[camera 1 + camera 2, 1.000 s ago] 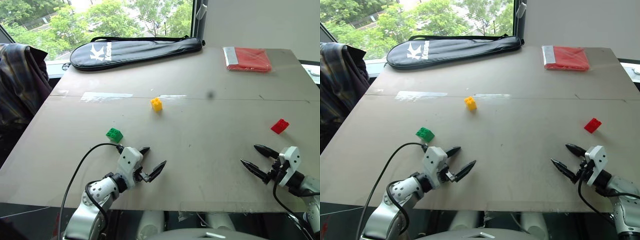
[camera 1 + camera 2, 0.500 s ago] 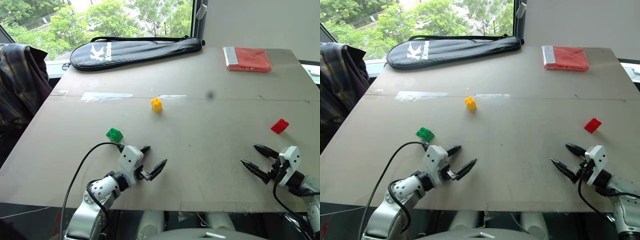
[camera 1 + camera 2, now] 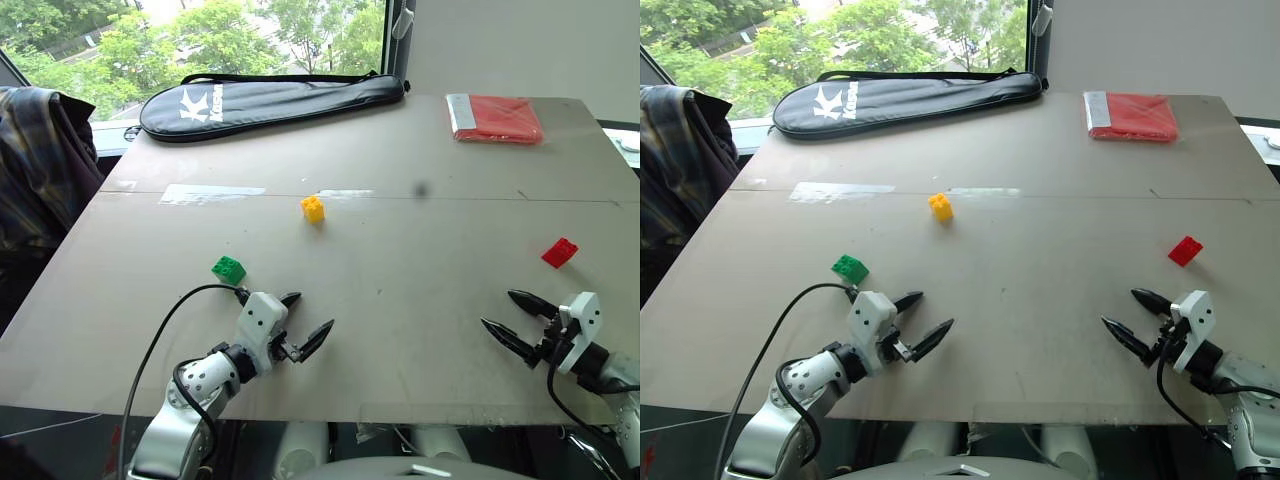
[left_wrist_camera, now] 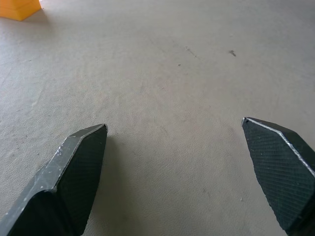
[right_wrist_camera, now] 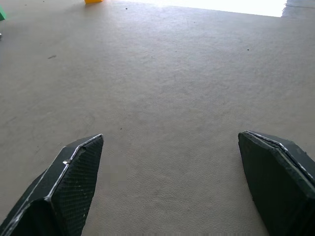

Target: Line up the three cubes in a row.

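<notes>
Nothing has really changed over the last second: both arms sit where they were and none of the cubes has shifted, so the task is not started yet. Left gripper (image 3: 302,318) hovers low over the near edge of the bench (image 3: 420,300), fingers spread wide, holding nothing. Right gripper (image 3: 513,320) is likewise at the near right edge, fingers wide and empty. Green cube (image 3: 229,269) lies just beyond the left gripper, slightly to its left, not touching it. Red cube (image 3: 560,252) lies near the right gripper, a bit beyond it. Yellow cube (image 3: 313,208) sits further out, mid-bench, by a strip of clear tape (image 3: 212,192), well apart from both grippers. The three cubes are scattered, no row. At the far edge lie a black racket bag (image 3: 270,100) and a flat red packet (image 3: 495,118), not part of the job. Likely first move: right gripper takes red, the closest one.
</notes>
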Robot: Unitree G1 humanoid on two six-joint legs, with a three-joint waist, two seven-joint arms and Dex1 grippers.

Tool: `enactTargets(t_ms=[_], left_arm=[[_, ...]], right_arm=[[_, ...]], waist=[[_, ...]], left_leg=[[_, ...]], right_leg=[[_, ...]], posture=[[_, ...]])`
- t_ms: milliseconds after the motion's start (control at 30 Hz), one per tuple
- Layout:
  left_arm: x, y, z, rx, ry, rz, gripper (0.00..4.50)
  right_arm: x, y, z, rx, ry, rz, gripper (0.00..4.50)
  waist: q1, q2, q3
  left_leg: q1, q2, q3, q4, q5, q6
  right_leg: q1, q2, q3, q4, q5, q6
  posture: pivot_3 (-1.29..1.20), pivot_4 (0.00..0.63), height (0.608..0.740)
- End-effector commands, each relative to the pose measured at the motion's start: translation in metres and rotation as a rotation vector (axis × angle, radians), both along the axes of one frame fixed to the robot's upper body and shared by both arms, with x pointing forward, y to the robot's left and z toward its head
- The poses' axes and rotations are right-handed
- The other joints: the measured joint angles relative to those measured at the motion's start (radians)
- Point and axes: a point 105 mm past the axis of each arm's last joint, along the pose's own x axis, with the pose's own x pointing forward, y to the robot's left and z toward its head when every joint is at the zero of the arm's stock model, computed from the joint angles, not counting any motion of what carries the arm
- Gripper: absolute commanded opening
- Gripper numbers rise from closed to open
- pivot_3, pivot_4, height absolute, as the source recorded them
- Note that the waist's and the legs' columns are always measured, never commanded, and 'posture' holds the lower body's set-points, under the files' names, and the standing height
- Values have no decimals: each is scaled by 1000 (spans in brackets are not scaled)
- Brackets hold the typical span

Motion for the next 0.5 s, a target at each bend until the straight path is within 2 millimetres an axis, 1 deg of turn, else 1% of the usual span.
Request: enactTargets(t_ms=[33,167,333,400,500], left_arm=[[1,-2,4,3,-9,-52,4474],[7,-12,20,7,-49,-143,4474],[13,-26,43,49,-89,-307,4474],[16,-31,52,63,-103,-355,4474],[22,-44,72,55,-139,-446,4474]], right_arm=[[3,-12,22,4,-115,-101,4500],[2,-27,33,9,-156,-219,4500],[5,-52,40,-34,-184,-459,4500],[11,-54,42,-21,-190,-531,4500],[25,-45,39,-10,-190,-646,4500]], waist=[[1,0,0],[3,0,0],[-1,-1,0],[-4,-1,1],[-4,-2,2]], left_leg=[[0,0,0,0,0,0],[-1,0,0,1,0,0],[-1,-1,0,1,0,0],[-1,-1,0,1,0,0],[0,-1,0,1,0,0]], right_leg=[[0,0,0,0,0,0],[0,0,0,0,0,0],[0,0,0,1,0,0],[0,0,1,1,0,0],[0,0,1,2,0,1]], posture=[[0,150,708],[0,150,708],[0,150,708],[0,150,708],[0,150,708]])
